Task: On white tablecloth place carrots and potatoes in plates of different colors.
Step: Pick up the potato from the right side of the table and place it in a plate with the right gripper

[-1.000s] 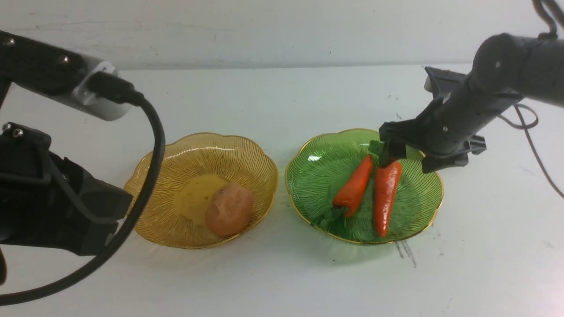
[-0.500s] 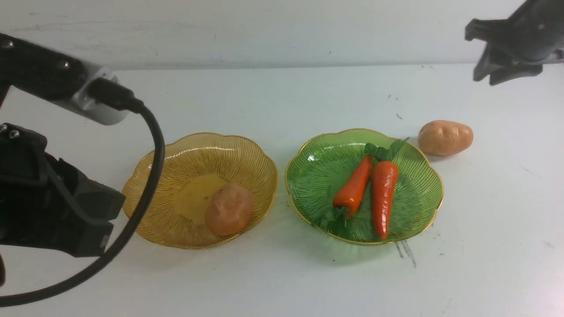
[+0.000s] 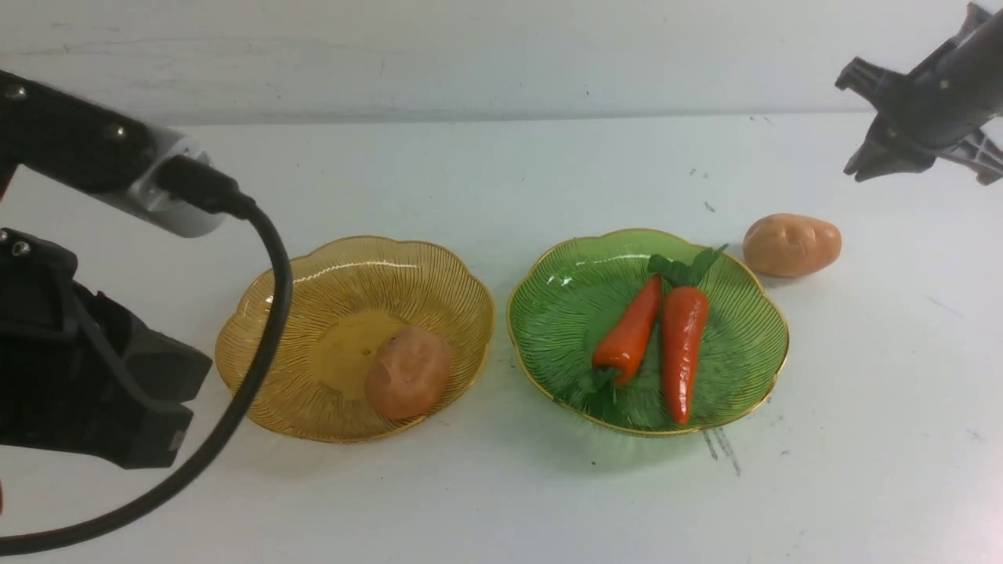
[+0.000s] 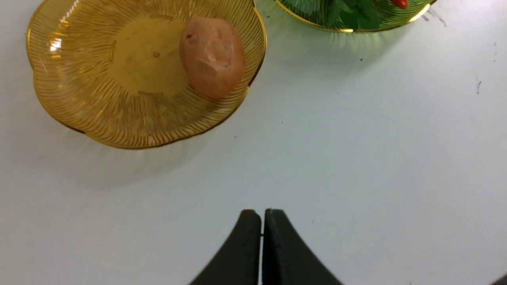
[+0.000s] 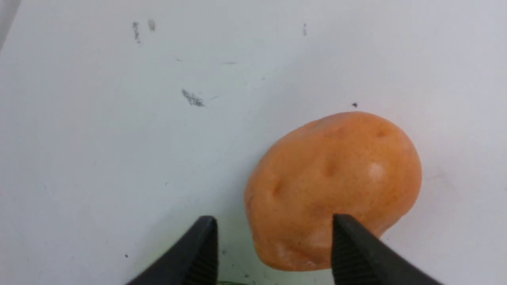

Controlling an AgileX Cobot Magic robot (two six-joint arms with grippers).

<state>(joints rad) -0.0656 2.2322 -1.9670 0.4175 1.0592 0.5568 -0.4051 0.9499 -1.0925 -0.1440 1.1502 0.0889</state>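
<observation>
On the white tablecloth [image 3: 501, 180] the amber plate [image 3: 313, 290] holds one potato [image 3: 409, 372]. The green plate [image 3: 564, 313] holds two carrots [image 3: 629, 333] [image 3: 683, 352] side by side. A second potato [image 3: 791, 245] lies on the cloth just right of the green plate. My right gripper [image 3: 918, 175] is open and empty in the air, above and right of that potato. In the right wrist view the potato [image 5: 336, 186] lies just beyond the open gripper [image 5: 273, 225]. My left gripper [image 4: 261, 221] is shut and empty above bare cloth, nearer to me than the amber plate [image 4: 99, 107].
The left arm and its thick black cable [image 3: 266, 313] fill the left edge of the front view and overlap the amber plate's left rim. Small dark pen marks [image 3: 721, 446] lie on the cloth in front of the green plate.
My right gripper left the carrot tops in the green plate, rose and swung back to the right, uncovering the loose potato. The left arm sank slightly.
</observation>
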